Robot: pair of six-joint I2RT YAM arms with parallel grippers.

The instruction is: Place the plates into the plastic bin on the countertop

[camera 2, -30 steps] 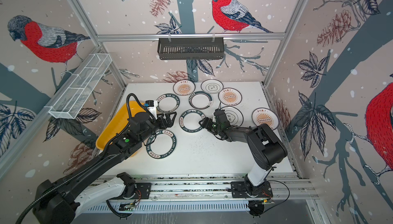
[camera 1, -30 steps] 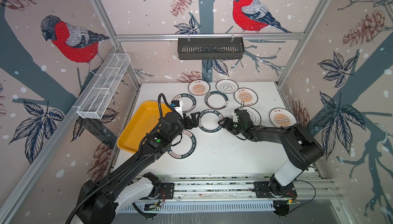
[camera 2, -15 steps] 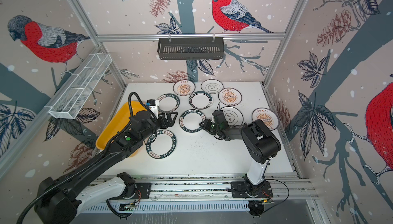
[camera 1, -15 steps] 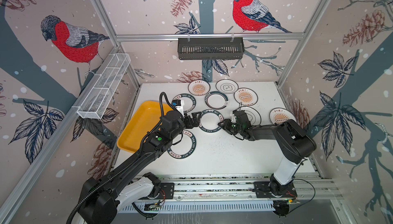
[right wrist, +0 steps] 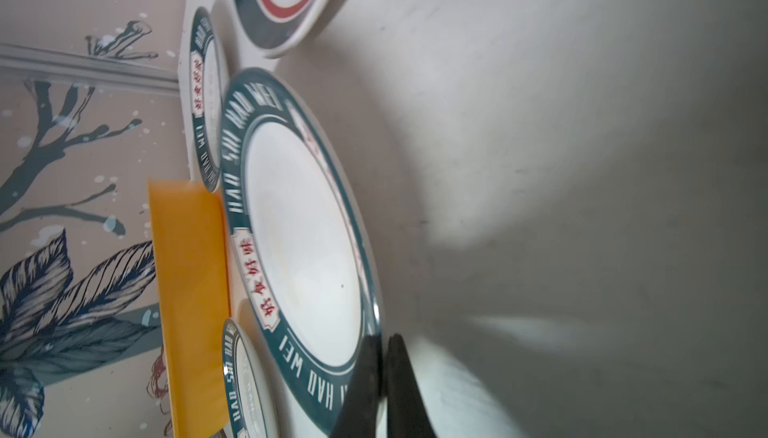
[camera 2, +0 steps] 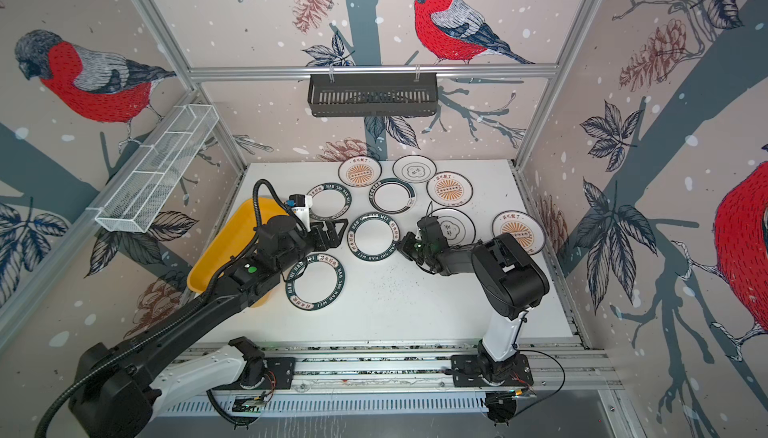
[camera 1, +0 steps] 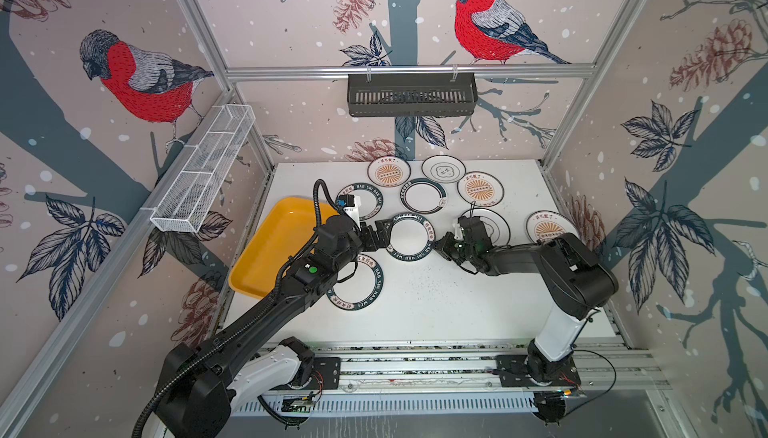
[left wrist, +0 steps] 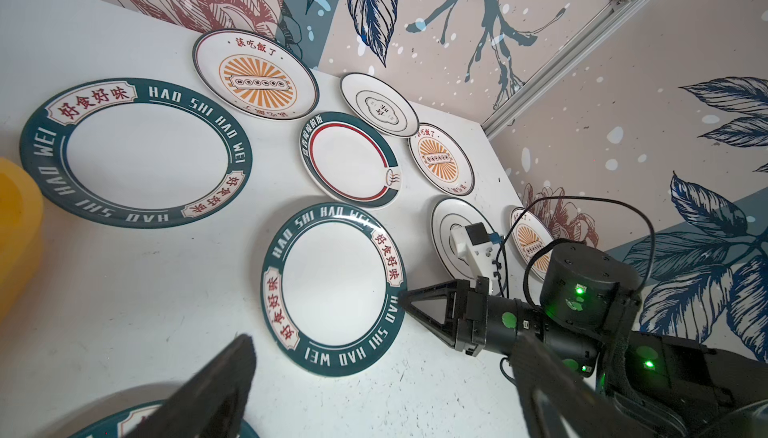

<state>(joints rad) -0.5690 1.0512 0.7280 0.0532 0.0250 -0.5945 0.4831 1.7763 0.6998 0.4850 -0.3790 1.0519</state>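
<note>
- tabletop [camera 1: 457, 311]: white, flat, faint dark specks.
- plastic bin [camera 1: 266, 257]: yellow, sitting along the left edge.
- I count nine plates on it, none stacked.
- Back row: back-left sunburst plate [camera 1: 389, 172], back emblem plate [camera 1: 444, 169], back-right sunburst plate [camera 1: 480, 187].
- Next row: left lettered plate [camera 1: 370, 202] near the bin's far corner, red-ringed plate [camera 1: 422, 195].
- Middle: centre lettered plate [camera 1: 409, 235], second emblem plate [camera 1: 498, 227], far-right sunburst plate [camera 1: 548, 228].
- Front: front lettered plate [camera 1: 363, 292], near the bin, well apart from the right-hand plates.

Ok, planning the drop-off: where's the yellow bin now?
In both top views the yellow bin lies along the table's left edge, beside a green-rimmed plate.
</note>
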